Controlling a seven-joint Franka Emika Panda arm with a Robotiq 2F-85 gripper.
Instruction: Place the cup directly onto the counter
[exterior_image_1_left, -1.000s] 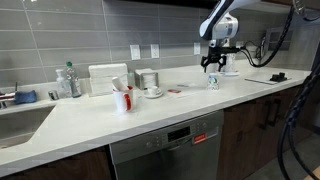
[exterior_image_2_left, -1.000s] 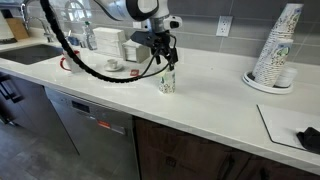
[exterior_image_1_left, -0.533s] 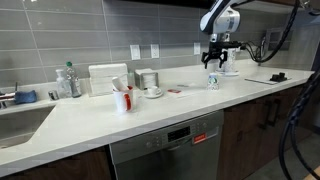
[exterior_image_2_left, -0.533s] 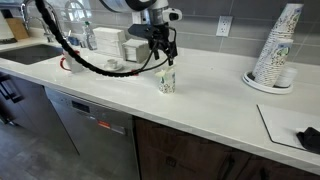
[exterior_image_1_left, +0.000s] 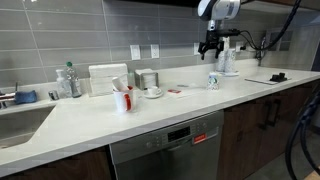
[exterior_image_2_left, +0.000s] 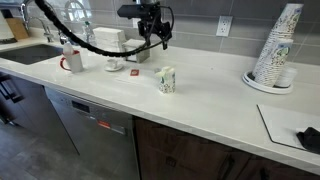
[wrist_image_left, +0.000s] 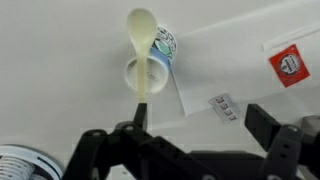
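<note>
The cup (exterior_image_2_left: 166, 80) stands upright on the surface (exterior_image_2_left: 215, 100), almost straight below the claw (exterior_image_2_left: 152, 40), which hangs well above it, spread and empty.

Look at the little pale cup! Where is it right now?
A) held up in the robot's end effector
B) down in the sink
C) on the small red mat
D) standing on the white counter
D: in an exterior view the cup stands upright on the bare counter, and the end effector hangs above it, open and holding nothing.
</note>
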